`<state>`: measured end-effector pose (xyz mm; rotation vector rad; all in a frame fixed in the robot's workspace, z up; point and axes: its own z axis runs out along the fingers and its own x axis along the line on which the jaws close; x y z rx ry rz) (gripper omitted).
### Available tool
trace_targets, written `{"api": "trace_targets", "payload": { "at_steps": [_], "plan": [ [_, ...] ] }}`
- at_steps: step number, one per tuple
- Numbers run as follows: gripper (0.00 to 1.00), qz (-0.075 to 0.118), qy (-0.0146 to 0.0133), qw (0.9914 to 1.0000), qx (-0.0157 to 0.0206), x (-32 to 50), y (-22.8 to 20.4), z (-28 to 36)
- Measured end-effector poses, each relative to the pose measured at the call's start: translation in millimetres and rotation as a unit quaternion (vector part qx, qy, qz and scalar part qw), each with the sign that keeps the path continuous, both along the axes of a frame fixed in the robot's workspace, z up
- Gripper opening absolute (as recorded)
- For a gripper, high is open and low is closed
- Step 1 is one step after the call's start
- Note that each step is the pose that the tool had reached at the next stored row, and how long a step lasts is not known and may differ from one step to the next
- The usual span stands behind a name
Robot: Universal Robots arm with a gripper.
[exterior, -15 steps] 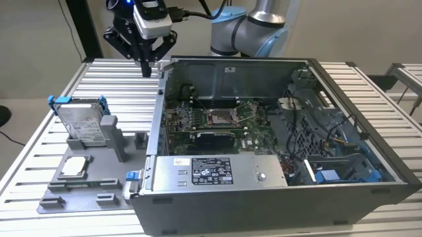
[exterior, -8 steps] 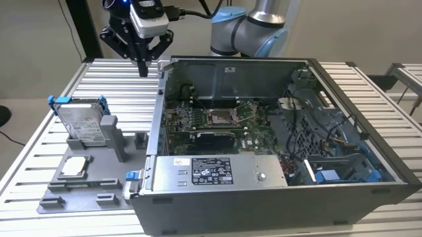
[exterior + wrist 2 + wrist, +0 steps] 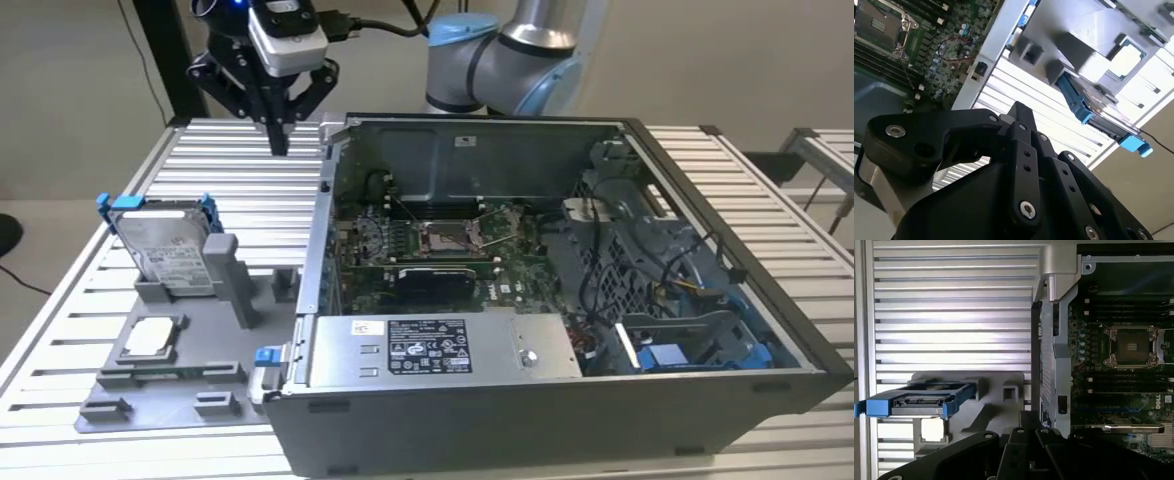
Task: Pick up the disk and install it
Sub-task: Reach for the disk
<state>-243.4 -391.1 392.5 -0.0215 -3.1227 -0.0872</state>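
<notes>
The disk [image 3: 167, 245] is stood on edge in a grey fixture [image 3: 160, 405] by the slatted table's [image 3: 227, 160] edge at the exterior view's left. The gripper [image 3: 279, 148] is held above the table's far edge, jaws pressed together on nothing, well apart from the disk. The open computer case [image 3: 534, 420] is set alongside.

Matt black, smooth-looking finish on the hand [image 3: 278, 148], with bright metal screw heads [image 3: 1027, 210]. Dull silver-grey metal on the disk [image 3: 171, 248], under a white paper-like label; glossy blue plastic for its frame [image 3: 127, 203]. Matt grey plastic for the holder [image 3: 238, 280], lower left of the exterior view. Ribbed, shiny bare metal across the desk [image 3: 227, 165]. Matt grey sheet metal around the case [image 3: 534, 400]; green board [image 3: 380, 240] inside, faintly glossy.
</notes>
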Motion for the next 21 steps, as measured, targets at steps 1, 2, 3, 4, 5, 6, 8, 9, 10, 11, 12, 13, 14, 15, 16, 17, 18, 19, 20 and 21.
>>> {"api": "trace_targets", "payload": {
  "at_steps": [1,2,3,4,5,6,8,9,10,11,12,13,14,15,16,17,18,19,20,21],
  "plan": [
    [0.0,0.001,0.0,1.0,0.0,-1.9,0.1,0.0],
    [0.0,0.002,0.0,1.0,0.0,-3.8,0.1,0.0],
    [0.0,0.002,0.0,1.0,0.0,-5.8,0.2,0.0],
    [0.0,0.003,0.0,1.0,0.0,-7.7,0.3,0.1],
    [0.0,0.003,0.0,0.99999,0.0,-9.4,0.4,0.0],
    [0.0,0.004,0.0,0.99999,0.0,-11.2,0.4,0.0],
    [0.0,0.005,0.0,0.99999,0.0,-14.8,0.6,0.0],
    [0.0,0.005,0.0,0.99999,0.0,-16.6,0.7,0.1],
    [0.0,0.006,0.0,0.99998,0.0,-18.4,0.7,0.0],
    [0.0,0.006,0.0,0.99998,0.0,-20.1,0.8,0.0],
    [0.0,0.007,0.0,0.99998,0.0,-21.9,0.8,0.0],
    [0.0,0.007,0.0,0.99997,0.0,-23.7,0.8,0.0],
    [0.0,0.008,0.0,0.99997,0.0,-25.5,0.8,0.0],
    [0.0,0.008,0.0,0.99997,0.0,-27.2,0.8,0.0],
    [0.0,0.009,0.0,0.99996,0.0,-28.9,0.8,0.0],
    [0.0,0.009,0.0,0.99996,0.0,-30.6,0.8,0.0],
    [0.0,0.01,0.0,0.99995,0.0,-32.2,0.9,0.0],
    [0.0,0.01,0.0,0.99995,0.0,-33.8,0.9,0.0],
    [0.0,0.01,0.0,0.99995,0.0,-35.5,0.9,0.0],
    [0.0,0.011,0.0,0.99994,0.0,-37.1,0.9,0.0]
  ]
}}
